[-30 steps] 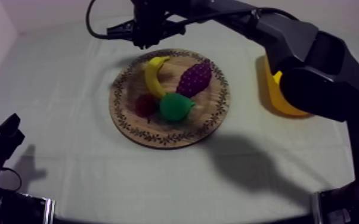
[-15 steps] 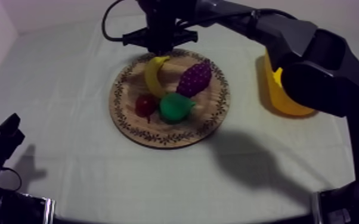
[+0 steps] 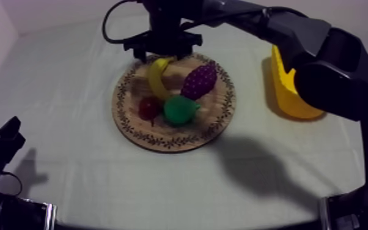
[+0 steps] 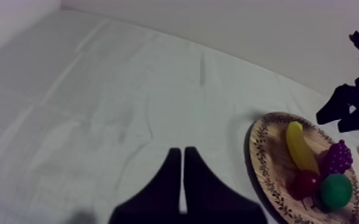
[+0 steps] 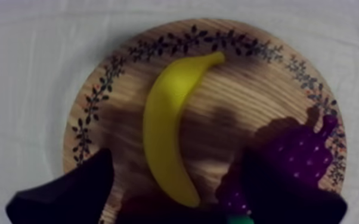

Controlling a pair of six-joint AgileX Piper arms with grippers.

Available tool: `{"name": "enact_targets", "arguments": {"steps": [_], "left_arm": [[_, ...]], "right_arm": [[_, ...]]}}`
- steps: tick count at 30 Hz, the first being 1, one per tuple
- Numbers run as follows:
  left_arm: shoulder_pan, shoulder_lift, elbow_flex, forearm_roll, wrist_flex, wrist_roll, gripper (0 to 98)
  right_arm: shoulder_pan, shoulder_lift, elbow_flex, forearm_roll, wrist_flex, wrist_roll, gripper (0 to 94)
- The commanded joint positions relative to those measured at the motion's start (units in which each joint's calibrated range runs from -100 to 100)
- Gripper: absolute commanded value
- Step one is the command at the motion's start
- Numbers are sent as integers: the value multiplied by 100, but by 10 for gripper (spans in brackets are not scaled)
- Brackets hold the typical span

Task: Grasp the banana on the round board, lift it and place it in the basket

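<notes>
right pincer [image 5: 179, 154] released, jaws spread above the banana [image 5: 167, 137], which lies directly beneath on the wooden board [image 5: 259, 77]. risk: one jaw descending onto the adjacent grapes [image 5: 295, 158], displacing them or skewing the grasp.

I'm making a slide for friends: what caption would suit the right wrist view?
Right gripper, fingers open, poised over the banana on the wooden board, with the bunch of grapes alongside.
</notes>
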Motion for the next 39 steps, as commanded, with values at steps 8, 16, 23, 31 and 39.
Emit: {"name": "enact_targets", "arguments": {"steps": [8,16,23,31,39], "left_arm": [[0,-3,3,-2,0,-3,1],[0,-3,3,-2,0,-4,1],[0,-3,3,-2,0,-4,1],[0,-3,3,-2,0,-4,1],[0,-3,3,-2,0,-2,1]], "right_arm": [[12,-7,126,-48,-41,1,766],[36,29,30,-104,8,47,770],[61,292,-194,-133,46,86,767],[27,830,-590,-162,91,139,761],[-26,1248,-936,-217,103,192,755]]}}
